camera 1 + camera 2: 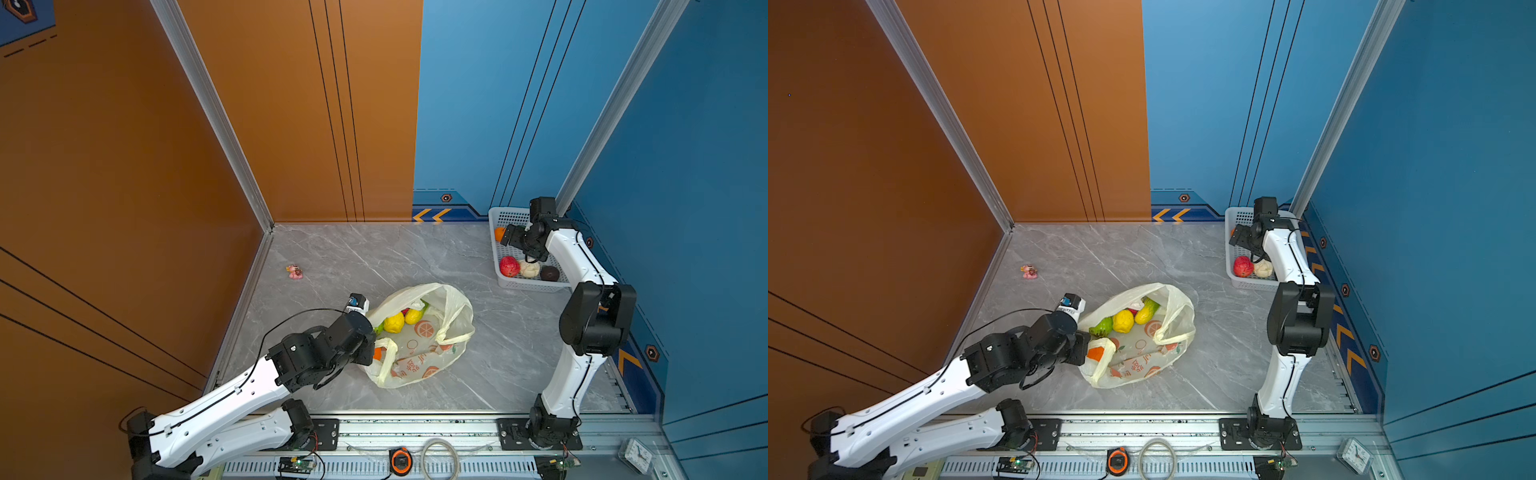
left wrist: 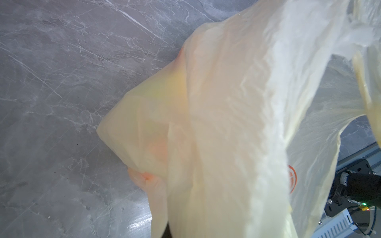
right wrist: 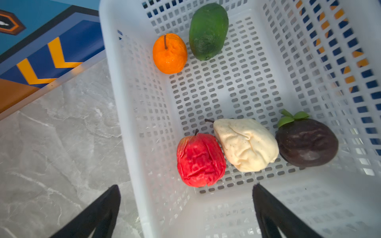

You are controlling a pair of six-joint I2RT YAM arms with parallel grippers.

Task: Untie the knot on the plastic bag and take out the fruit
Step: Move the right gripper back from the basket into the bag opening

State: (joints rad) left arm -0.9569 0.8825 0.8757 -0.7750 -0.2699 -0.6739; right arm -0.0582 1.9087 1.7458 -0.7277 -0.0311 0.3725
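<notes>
You're in a robot lab cell: orange panel wall (image 1: 124, 166), blue panel wall (image 1: 478, 104), grey marble-patterned tabletop (image 1: 374, 257), aluminium mounting rail (image 1: 415, 432).

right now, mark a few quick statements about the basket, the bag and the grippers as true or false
1. The white basket holds five fruits. True.
2. The right gripper is clamped on the red fruit. False: the right gripper is open and empty above the basket, and the red fruit lies loose inside it.
3. The plastic bag has nothing in it. False: yellow fruits lie inside the plastic bag.
4. The pink toy figure lies on the table, apart from the bag. True.
</notes>
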